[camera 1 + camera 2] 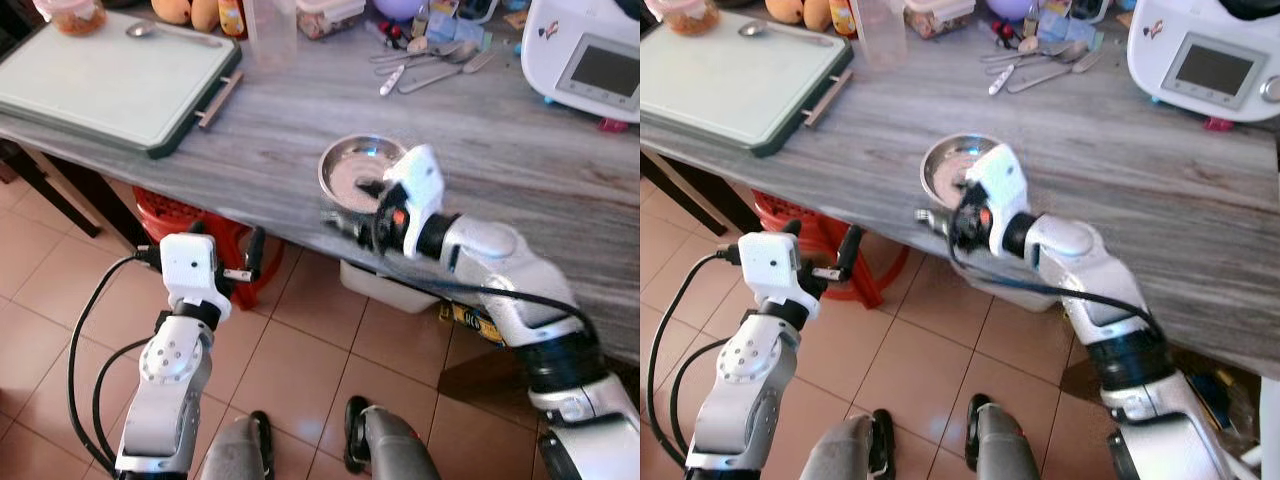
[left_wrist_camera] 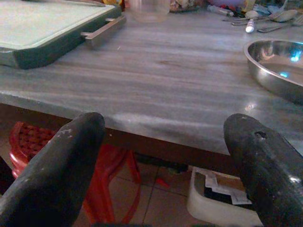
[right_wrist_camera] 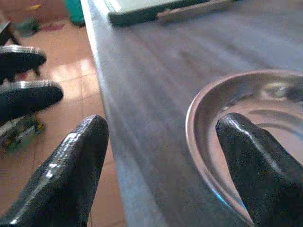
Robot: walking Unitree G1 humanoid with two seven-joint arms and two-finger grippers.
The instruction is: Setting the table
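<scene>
Nearest the camera, at about 7 o'clock in the left eye view, the left gripper (image 1: pixel 230 262) hangs below the table's front edge over the tiled floor (image 1: pixel 300 370), its two black fingers spread wide and holding nothing; a red stool (image 1: pixel 175 215) stands under the table just beyond it. Toward 5 o'clock the right arm reaches in to the grey wood-grain table (image 1: pixel 270 140), and the right gripper (image 3: pixel 158 165) sits at the near rim of the steel bowl (image 1: pixel 352 167), fingers wide apart, one over the bowl's inside and one outside the rim. That bowl rests near the table's front edge, close to centre. Farther back, at 10 o'clock, lies a pale cutting board (image 1: pixel 110 80) with a spoon (image 1: pixel 145 30). At 1 o'clock lie loose cutlery (image 1: pixel 430 62), and at 2 o'clock stands a white kitchen appliance (image 1: pixel 585 60).
</scene>
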